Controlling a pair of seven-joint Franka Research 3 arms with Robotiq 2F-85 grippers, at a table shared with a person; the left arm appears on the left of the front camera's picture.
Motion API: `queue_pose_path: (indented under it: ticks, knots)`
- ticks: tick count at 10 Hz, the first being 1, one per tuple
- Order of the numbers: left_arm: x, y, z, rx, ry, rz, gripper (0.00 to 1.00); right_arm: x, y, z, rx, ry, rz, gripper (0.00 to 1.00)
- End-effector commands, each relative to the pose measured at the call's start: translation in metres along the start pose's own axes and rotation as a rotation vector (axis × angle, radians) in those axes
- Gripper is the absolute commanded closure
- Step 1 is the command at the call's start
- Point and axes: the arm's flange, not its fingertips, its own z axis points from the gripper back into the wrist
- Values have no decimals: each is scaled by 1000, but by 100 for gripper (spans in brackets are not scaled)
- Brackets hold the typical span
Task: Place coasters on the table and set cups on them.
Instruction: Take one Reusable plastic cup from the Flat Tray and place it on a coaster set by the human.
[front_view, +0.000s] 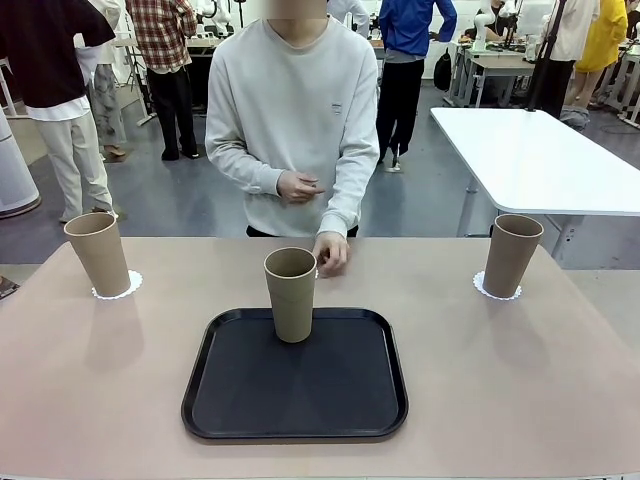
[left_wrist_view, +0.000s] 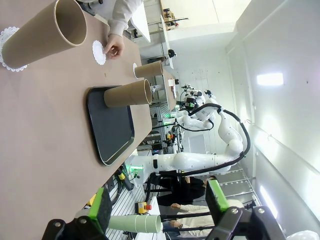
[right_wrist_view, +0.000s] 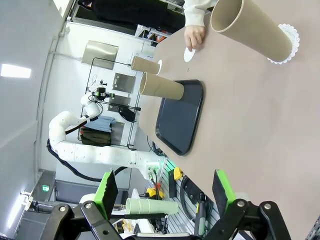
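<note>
Nearest the lens, the robot's left hand and the robot's right hand were seen spread wide, green pads apart, with nothing pinched. A glossy black tray with rounded corners was laid on the smooth beige-pink counter. The middle cup, tapered tan paper, was stood upright on it, mouth up. The left cup and right cup were stood upright, long axes vertical, on the lacy scalloped left coaster and right coaster. A third coaster was laid flat on the counter, touched by the person's hand.
</note>
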Motion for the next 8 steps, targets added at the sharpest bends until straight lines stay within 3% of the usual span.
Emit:
queue_pose_path:
  ticks: [1,8]
  knots:
    - [-1,-3,1,-6,-5,2,0,0,3,-1,-4,-13,-1,0]
    - [-1,-3,1,-6,-5,2,0,0,3,-1,-4,-13,-1,0]
